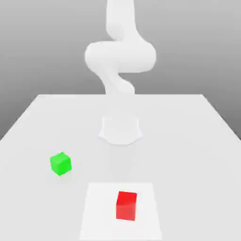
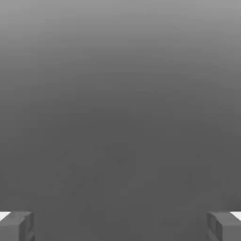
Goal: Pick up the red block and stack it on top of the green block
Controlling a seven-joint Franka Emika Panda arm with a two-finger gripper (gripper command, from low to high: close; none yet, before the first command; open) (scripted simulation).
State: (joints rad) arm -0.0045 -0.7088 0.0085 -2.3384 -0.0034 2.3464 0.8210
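Note:
The red block (image 1: 126, 205) is a small bright red cube resting on the white table (image 1: 188, 141) near its front edge, a little toward the exterior view's right of centre. The green block (image 1: 60, 163) is a cube of like size, lying farther back and toward the exterior view's left, well apart from the red one. In the hand view my gripper (image 2: 120, 228) is open: its two grey fingertips (image 2: 16, 227) stand far apart with nothing between them, against a plain grey background.
The arm's round base (image 1: 120, 130) sits mid-table behind both blocks, and its white links (image 1: 120, 54) rise and curl above it. A lighter square patch (image 1: 101, 212) of table surrounds the red block. The table's side edges slant outward toward the front.

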